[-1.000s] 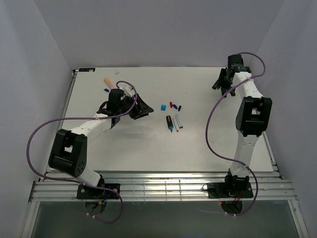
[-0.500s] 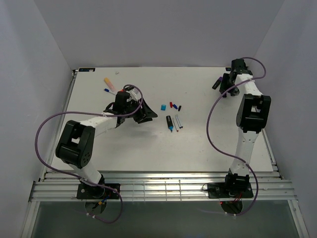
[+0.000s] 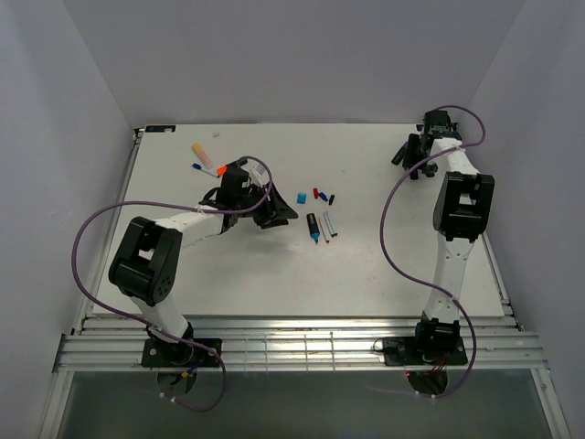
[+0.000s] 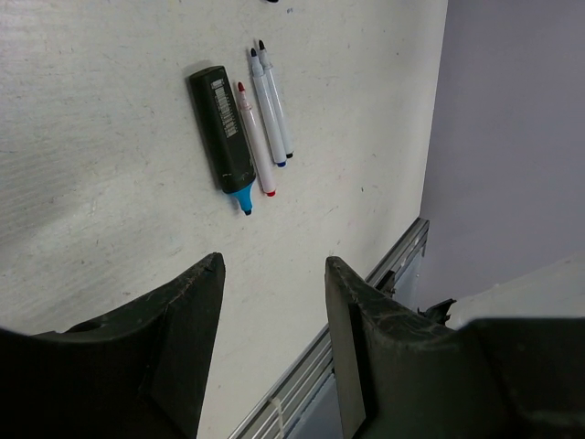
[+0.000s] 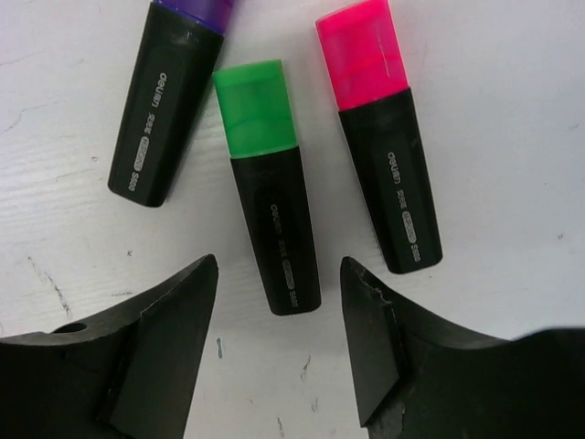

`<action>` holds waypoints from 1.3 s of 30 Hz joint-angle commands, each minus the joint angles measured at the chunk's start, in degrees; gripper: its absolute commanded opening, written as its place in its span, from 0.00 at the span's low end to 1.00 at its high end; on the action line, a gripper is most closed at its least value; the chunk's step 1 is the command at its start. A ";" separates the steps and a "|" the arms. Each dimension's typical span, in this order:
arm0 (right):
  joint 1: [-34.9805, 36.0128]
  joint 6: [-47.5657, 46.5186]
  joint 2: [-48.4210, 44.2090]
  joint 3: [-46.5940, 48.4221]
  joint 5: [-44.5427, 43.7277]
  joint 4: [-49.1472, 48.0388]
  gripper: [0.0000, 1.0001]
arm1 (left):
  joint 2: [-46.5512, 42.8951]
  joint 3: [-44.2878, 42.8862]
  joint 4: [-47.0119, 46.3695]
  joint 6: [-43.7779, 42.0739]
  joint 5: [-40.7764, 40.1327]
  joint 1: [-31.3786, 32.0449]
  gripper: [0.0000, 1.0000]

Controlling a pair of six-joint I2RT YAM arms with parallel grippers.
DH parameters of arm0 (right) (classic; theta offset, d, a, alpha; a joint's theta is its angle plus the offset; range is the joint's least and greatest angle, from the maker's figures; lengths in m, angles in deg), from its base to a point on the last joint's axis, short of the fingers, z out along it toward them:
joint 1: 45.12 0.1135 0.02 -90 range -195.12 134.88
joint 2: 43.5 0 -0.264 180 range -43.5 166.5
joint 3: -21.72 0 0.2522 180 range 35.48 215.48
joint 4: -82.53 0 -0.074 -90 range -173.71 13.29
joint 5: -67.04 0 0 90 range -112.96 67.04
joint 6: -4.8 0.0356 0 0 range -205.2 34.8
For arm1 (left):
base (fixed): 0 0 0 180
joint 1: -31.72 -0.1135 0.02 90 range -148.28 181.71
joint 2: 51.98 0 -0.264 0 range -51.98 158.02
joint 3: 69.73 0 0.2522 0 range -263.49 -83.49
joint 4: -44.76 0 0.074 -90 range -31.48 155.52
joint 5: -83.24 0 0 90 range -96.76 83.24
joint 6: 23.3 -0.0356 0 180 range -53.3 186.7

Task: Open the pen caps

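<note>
Since the green cap point(image 5: 256, 108) is still seated: its highlighter point(image 5: 285, 247) is best pinched squarely across the black body, cap left clear.
Right pincer point(image 5: 279, 265): wide open, empty, hung above that highlighter at the far-right corner of the bench point(image 5: 512, 110).
Left pincer point(image 4: 274, 263): open, empty, near thin pens point(image 4: 267, 110).

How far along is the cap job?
Done: the blue highlighter and three thin pens lie uncapped, loose caps beside them. In hand: nothing; the left gripper and right gripper are open and empty, the right one by the black end of the green highlighter. Left: the green cap, pink cap and purple cap are on. The pens at far left: unclear.
</note>
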 commanded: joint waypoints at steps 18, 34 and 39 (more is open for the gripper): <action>-0.17 -1.30 3.89 -0.48 -2.08 -3.47 0.18 | -0.96 -0.96 2.32 -1.65 -0.27 1.30 0.58; 3.42 2.92 -22.71 -37.08 4.50 -13.92 0.08 | -7.46 1.15 5.40 -2.09 -4.05 2.79 0.57; 10.81 6.17 -38.52 -48.19 7.49 -15.34 0.08 | -9.31 0.88 6.98 -1.21 -4.75 2.88 0.57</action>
